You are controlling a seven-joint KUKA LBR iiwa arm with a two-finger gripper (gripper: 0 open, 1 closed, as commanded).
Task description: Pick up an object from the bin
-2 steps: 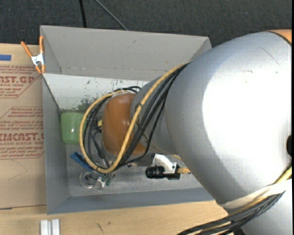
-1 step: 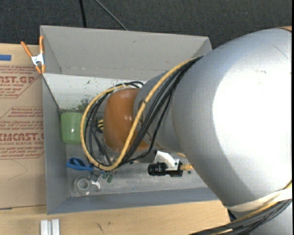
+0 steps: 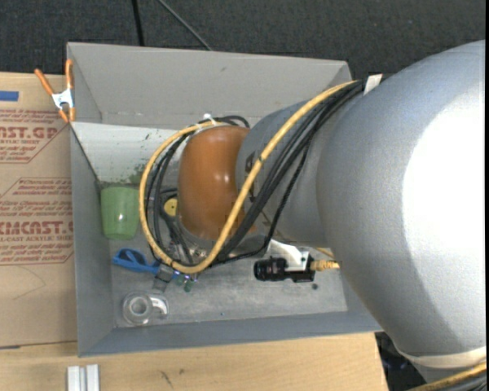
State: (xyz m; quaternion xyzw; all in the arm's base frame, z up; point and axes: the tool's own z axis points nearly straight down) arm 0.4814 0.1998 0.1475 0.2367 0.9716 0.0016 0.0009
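So the arm (image 3: pixel 407 202) comes in from the right and hangs low over the bin's (image 3: pixel 244 304) left half. The orange cover (image 3: pixel 208 182) and the cables (image 3: pixel 151 194) looped round it sit right on top of the pincer (image 3: pixel 178 274), so I can't tell how wide it is or whether it has anything.

The tip looks to be down by the blue piece (image 3: pixel 130 259), which lies flat near the front-left corner, touching or just beside it. My guess is that's the pick, but nothing confirms it.

A green cup (image 3: pixel 119 211) lies on its side against the left wall, just behind the blue piece. A clear piece (image 3: pixel 143 306) sits in the front-left corner. A black piece (image 3: pixel 281 269) lies toward the front edge, half under the arm. A yellow bit (image 3: pixel 171 208) peeks out behind the cables.

The floor is bare grey metal with sloped walls, so stuff slides toward the middle. There's open floor along the front edge, but it's tight on the left: I'd say the cup and wall crowd any move there.
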